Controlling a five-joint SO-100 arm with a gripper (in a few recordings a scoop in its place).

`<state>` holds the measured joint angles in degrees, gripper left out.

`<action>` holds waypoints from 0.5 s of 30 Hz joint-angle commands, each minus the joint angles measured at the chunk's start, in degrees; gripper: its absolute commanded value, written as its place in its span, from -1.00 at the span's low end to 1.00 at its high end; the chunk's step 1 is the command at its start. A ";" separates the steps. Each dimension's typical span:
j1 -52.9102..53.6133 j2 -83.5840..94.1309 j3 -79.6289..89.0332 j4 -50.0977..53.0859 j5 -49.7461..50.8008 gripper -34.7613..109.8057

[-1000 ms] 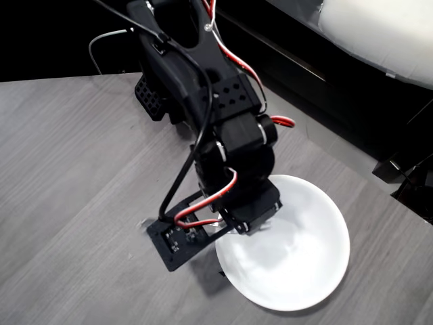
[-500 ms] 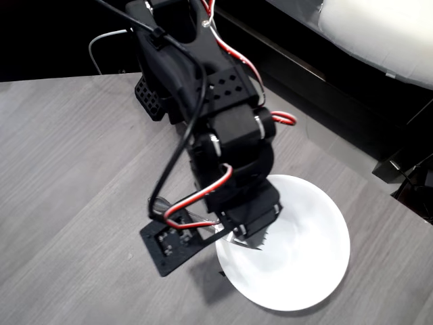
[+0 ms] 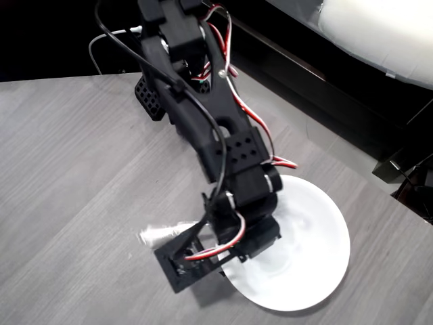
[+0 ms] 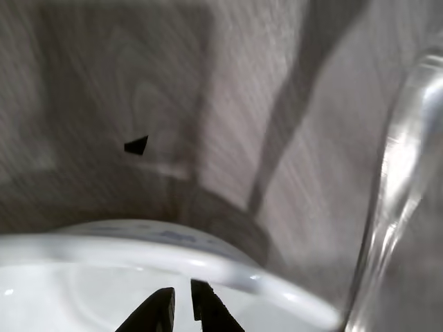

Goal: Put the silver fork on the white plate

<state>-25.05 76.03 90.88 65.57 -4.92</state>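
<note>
ok so in the overhead view we're seeing the black arm (image 3: 223,156) reaching down over the left edge of the white plate (image 3: 304,264), which is sitting on the grey wood-grain table (image 3: 74,176). The silver fork (image 3: 162,234) is showing as a blurry shiny streak poking out to the left of the arm's lower end, just beside the plate's left rim and not lying on the plate. In the wrist view the gripper (image 4: 181,304) is hanging over the plate (image 4: 228,266) with its tips nearly together, just a narrow slit and nothing showing between them. The fork (image 4: 400,180) is running up the right side there, big and smeared. We're honestly not able to tell if it's clamped further up the jaws
</note>
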 commanded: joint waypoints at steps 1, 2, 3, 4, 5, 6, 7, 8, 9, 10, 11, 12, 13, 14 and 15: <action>-0.53 0.00 -4.31 0.00 0.70 -0.52; -0.53 -0.18 -4.66 0.00 0.70 -0.52; -0.70 -0.18 -4.83 -0.09 0.88 -0.52; -0.70 -0.18 -4.92 -0.35 1.14 -0.52; -0.79 0.00 -5.19 -0.70 1.49 -0.52; -0.79 0.09 -5.54 -0.79 1.93 -0.52; -0.79 0.35 -5.98 -0.79 2.37 -0.52; -0.88 0.79 -6.15 -0.79 2.81 -0.52; -0.88 1.49 -6.24 -0.88 3.08 -0.52; -0.79 2.46 -6.24 -0.70 3.34 -0.52; -0.70 3.69 -6.24 -0.09 3.52 -0.52; -0.62 5.10 -6.24 1.14 3.52 -0.52; -0.44 6.59 -6.24 2.64 3.69 -0.52; -0.09 8.17 -6.24 3.96 3.96 -0.52; 0.44 10.02 -6.24 5.10 4.31 -0.52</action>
<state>-25.58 79.63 86.92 68.29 -1.49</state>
